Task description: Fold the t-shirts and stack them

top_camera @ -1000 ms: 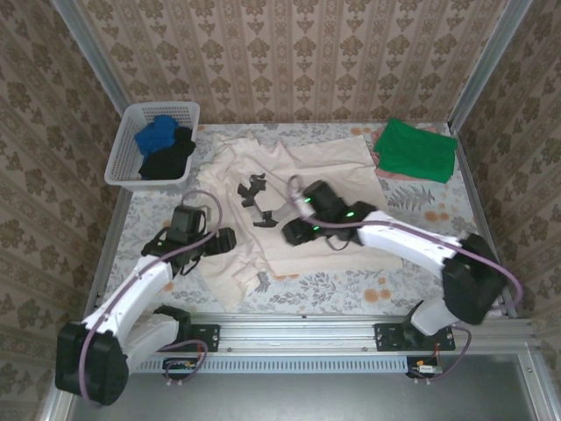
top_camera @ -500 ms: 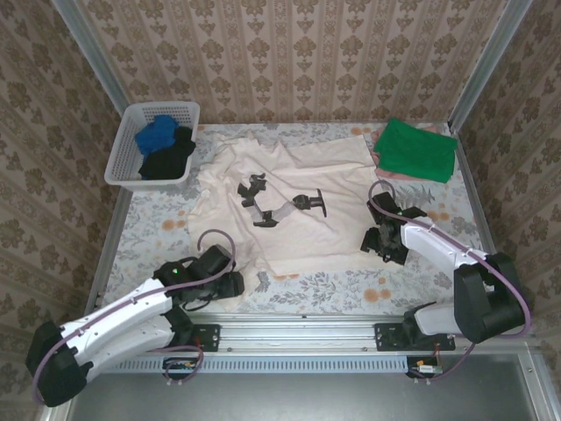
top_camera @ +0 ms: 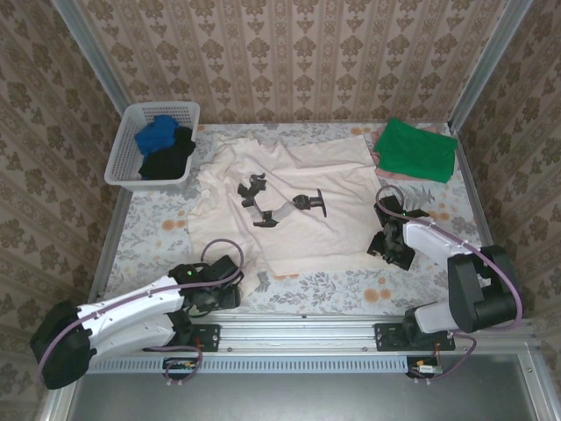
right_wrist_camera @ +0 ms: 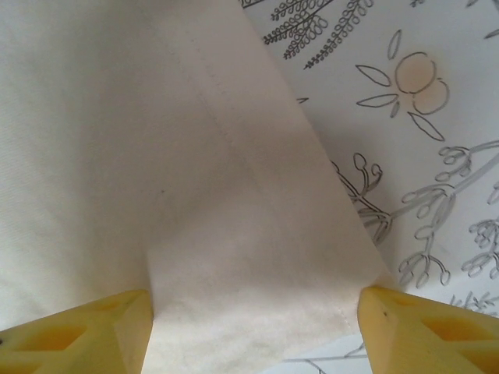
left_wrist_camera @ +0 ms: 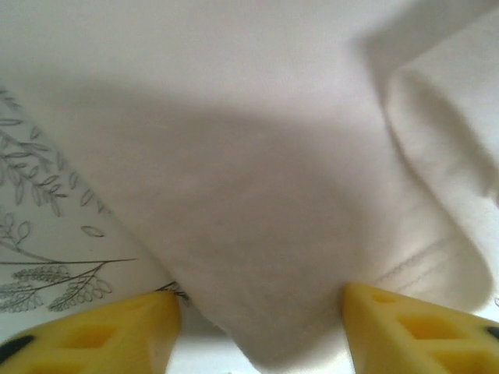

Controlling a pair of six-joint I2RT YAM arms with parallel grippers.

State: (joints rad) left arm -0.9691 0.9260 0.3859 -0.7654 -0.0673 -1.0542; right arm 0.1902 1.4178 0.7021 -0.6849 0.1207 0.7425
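i log: left gripper (left_wrist_camera: 261, 327) wide, straddling near-left sleeve end of cream t-shirt (top_camera: 289, 189) | right gripper (right_wrist_camera: 253, 327) wide at near-right corner | shirt flat, centre, body running far from both | judged next: pinch hem.

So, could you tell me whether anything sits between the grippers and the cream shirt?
Nothing visible does. The left gripper straddles the near sleeve end and the right gripper a near corner of the cream shirt, jaws open.
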